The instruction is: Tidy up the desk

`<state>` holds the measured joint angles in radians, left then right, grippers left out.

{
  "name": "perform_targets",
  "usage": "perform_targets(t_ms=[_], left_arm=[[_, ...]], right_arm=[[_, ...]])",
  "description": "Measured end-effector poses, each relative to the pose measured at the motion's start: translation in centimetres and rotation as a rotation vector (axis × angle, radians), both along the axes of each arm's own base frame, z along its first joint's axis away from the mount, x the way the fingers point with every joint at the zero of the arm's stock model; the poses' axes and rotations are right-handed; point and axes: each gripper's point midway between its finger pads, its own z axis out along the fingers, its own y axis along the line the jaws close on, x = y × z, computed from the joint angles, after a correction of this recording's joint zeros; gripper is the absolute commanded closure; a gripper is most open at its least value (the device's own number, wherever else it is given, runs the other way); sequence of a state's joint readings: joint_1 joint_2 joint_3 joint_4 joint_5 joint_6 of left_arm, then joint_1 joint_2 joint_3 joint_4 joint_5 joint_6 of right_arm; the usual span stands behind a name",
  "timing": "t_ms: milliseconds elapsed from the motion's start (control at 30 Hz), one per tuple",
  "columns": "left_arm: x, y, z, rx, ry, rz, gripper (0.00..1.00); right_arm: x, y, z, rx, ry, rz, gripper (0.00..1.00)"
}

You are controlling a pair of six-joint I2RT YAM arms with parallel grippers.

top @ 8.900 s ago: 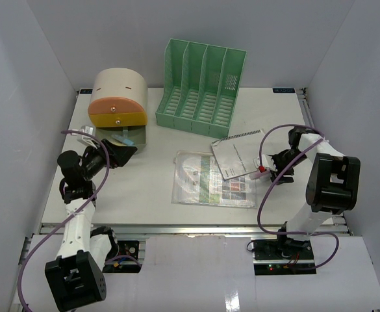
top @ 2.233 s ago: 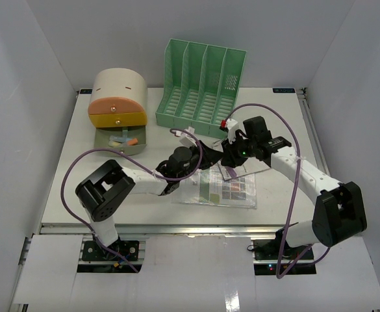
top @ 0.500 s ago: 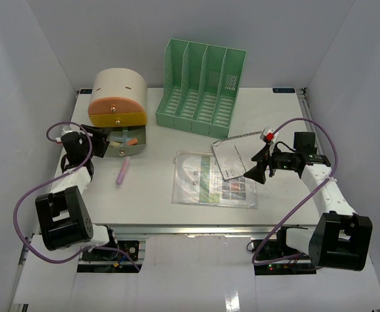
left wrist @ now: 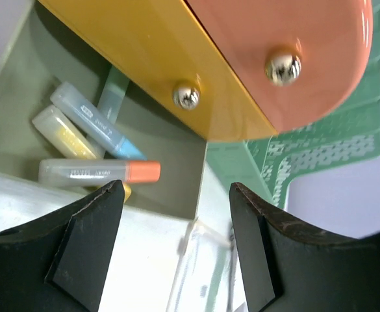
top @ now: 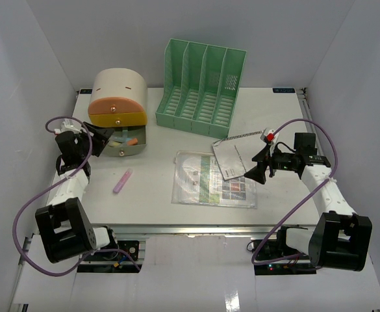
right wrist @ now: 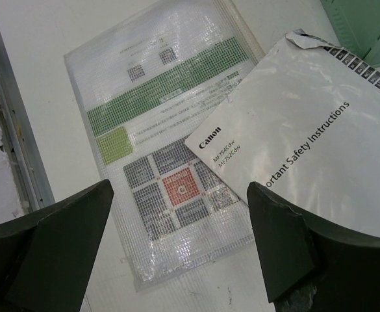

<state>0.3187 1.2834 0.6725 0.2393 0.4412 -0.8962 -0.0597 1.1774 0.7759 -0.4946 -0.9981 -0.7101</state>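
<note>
Desk (top: 144, 208), your white tabletop between pale wall panels, fills the overhead view and carries everything. Your left arm folds back at the left edge, its left gripper (top: 99, 142) facing the cream-and-orange drawer box (top: 115, 91), jaws spread wide and empty. The yellow drawer front hides part of the pens (left wrist: 99, 172) in the open bottom drawer. Your right arm bends in from the right, its right gripper (top: 255, 166) gaping and empty near the booklet (top: 232, 156), which overlaps the laminated sheet (top: 202, 185). A pink marker (top: 122, 181) lies loose.

On the desk (top: 149, 198), booklet (top: 236, 156) overlaps sleeve (top: 202, 183), file rack (top: 199, 91) behind, drawer box (top: 116, 97) left
</note>
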Motion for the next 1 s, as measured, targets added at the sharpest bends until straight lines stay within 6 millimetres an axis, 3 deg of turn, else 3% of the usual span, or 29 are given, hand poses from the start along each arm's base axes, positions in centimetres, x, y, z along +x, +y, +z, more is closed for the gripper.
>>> perform_targets(t_ms=[200,333,567,700,800,1000], left_arm=[[-3.0,-1.3,0.1,0.196,0.013,-0.136,0.26],[-4.7,-2.2,-1.3,0.359,0.048,-0.23,0.25],[-8.2,-7.6,-5.0,0.728,0.021,-0.573,0.2],[-8.6,-7.0,-7.3,0.844,0.066,-0.654,0.25],[-9.0,-6.2,-10.2,0.891,0.165,-0.705,0.28],[-10.2,-6.5,-14.0,0.98,0.299,-0.821,0.38]], right_arm=[[-0.1,0.0,-0.2,0.0,0.004,0.0,0.1],[-0.1,-0.1,-0.2,0.001,0.004,-0.003,0.1],[0.0,-0.2,-0.1,0.002,0.006,-0.011,0.1],[0.1,-0.4,-0.1,0.005,0.006,-0.017,0.1],[0.1,-0.5,0.0,0.008,0.003,-0.019,0.1],[0.0,-0.5,0.5,0.018,-0.009,-0.018,0.1]])
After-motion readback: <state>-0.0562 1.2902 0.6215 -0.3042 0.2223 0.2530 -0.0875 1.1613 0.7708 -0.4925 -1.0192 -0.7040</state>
